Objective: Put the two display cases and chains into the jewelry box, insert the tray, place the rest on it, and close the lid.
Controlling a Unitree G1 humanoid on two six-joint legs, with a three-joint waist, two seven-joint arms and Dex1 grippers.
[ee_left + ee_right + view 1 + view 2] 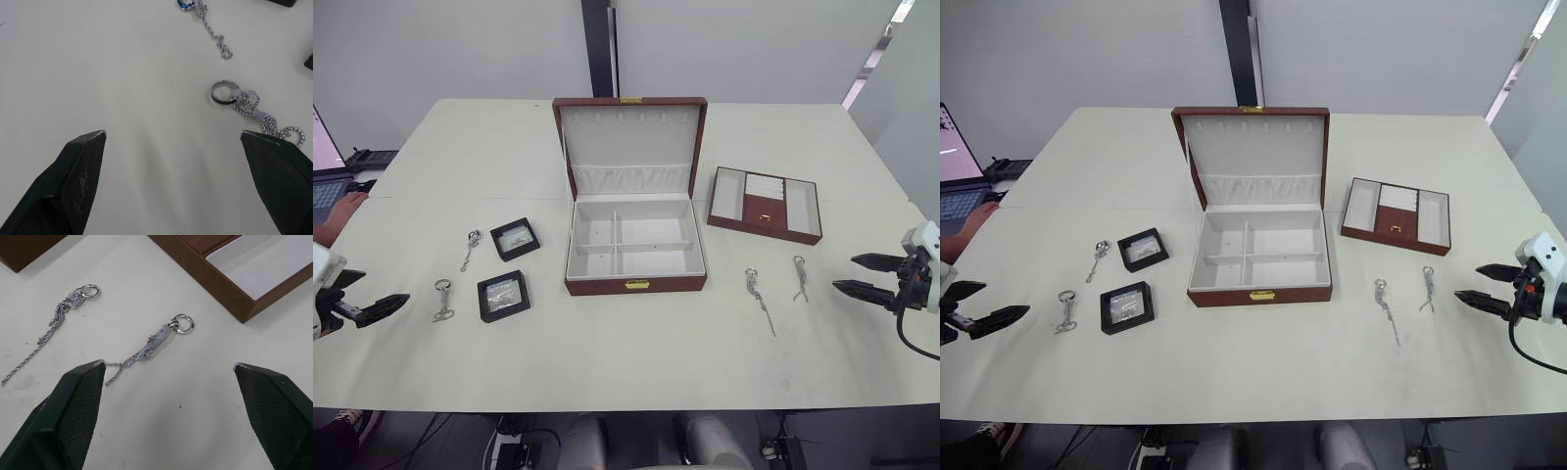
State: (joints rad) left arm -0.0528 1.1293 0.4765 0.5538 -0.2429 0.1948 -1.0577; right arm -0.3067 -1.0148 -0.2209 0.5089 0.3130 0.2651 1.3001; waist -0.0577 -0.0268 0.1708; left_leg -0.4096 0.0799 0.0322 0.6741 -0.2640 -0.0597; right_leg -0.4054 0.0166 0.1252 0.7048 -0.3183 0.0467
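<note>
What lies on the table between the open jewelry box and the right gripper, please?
Two chains lie side by side on the table between the jewelry box and the open right gripper, as the left eye view shows.

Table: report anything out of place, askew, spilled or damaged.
Nothing stands out. The jewelry box sits open and square, its compartments bare. The tray lies flat beside it, slightly angled. Two display cases and four chains lie apart on the table, none spilled or visibly damaged.
</note>
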